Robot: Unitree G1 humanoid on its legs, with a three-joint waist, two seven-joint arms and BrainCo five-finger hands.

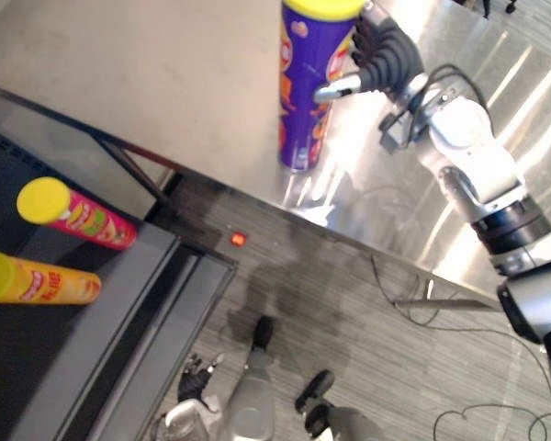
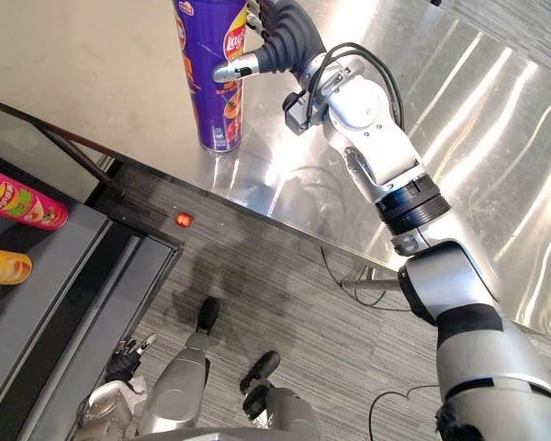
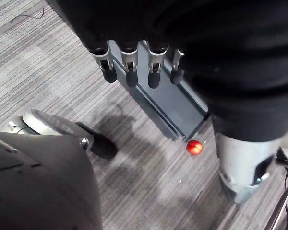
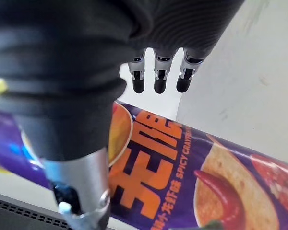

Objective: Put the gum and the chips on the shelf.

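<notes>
A tall purple chips can [image 1: 303, 92] with a yellow lid stands upright near the front edge of the steel table [image 1: 147, 83]. My right hand [image 1: 386, 55] is up against its upper part. The thumb [image 2: 234, 67] touches the can's near side and the straight fingers [image 4: 156, 76] reach past its far side, so the can [image 4: 192, 177] lies between them, not clasped. My left hand [image 1: 195, 377] hangs low over the floor with relaxed fingers [image 3: 129, 72], holding nothing.
A dark shelf unit [image 1: 119, 303] stands at the left, below the table's edge. On it stand a pink can [image 1: 78, 216] and a yellow can [image 1: 41, 280], both with yellow lids. A small red round thing [image 1: 238, 239] sits by the shelf's corner.
</notes>
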